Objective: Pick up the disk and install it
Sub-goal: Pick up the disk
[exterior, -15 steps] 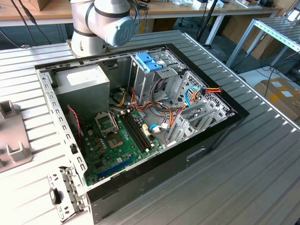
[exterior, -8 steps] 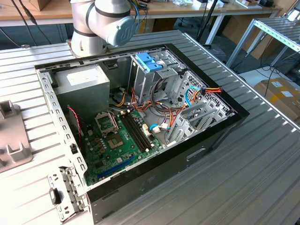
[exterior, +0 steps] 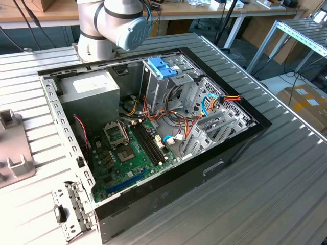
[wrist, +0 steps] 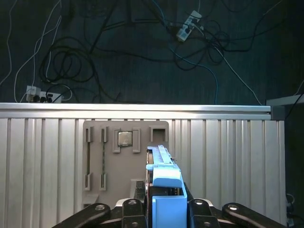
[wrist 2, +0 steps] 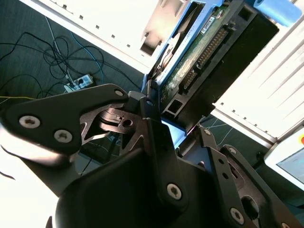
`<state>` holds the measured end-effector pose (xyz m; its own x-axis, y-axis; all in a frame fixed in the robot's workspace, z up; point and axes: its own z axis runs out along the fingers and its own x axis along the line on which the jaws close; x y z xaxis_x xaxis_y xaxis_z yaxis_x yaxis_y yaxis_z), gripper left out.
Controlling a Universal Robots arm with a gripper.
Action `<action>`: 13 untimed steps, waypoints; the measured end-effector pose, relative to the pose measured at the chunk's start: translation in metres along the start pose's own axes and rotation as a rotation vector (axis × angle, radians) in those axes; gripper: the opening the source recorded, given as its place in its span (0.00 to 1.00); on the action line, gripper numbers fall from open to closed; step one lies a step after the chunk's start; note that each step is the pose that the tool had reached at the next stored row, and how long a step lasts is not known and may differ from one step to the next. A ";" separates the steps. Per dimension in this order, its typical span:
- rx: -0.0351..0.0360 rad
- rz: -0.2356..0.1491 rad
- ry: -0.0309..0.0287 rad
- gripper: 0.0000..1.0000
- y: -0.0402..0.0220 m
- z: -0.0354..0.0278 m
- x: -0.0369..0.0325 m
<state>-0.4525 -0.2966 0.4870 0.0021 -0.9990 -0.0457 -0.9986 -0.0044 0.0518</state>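
disk look: the disk (wrist 2: 209, 52) has a flat dark body. One face carries a green circuit board with a row of connector pins. A bright blue plastic rail runs along its edge, and there is a blue tab at one end.
disk edge-on: in the first wrist view the disk (wrist: 164, 175) shows as a thin slab with pale and bright blue plastic on top.
disk place: clamped in the gripper (wrist: 166, 209). It is seen against the slatted table (wrist: 47, 152), next to a grey fixture plate (wrist: 126, 156) that holds a small chip (wrist: 125, 138).
fingers: the dark fingers (wrist 2: 156, 142) are closed onto the disk from both flat sides, with no gap visible.
hidden: the near end of the disk sits behind the gripper body. In the second wrist view the far end is cut off by the frame. The disk touches neither the table nor the plate.
axis: the long axis runs straight out from the gripper, away from both wrist cameras. The disk stands on edge, with the board face turned toward the second wrist view.
floor: dark, with loose cables (wrist: 95, 52) beyond the table edge.
case: an open computer case (exterior: 153, 127) lies on the table, with the arm (exterior: 117, 25) at its far side.
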 end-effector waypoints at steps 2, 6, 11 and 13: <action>0.0002 0.000 -0.0001 0.37 -0.0015 0.0000 0.0012; 0.0001 0.000 -0.0001 0.37 -0.0047 -0.0003 0.0035; 0.0001 0.000 -0.0001 0.37 -0.0102 -0.0007 0.0066; 0.0001 0.000 -0.0001 0.37 -0.0124 -0.0009 0.0072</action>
<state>-0.4401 -0.3038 0.4869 0.0020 -0.9990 -0.0457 -0.9987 -0.0043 0.0517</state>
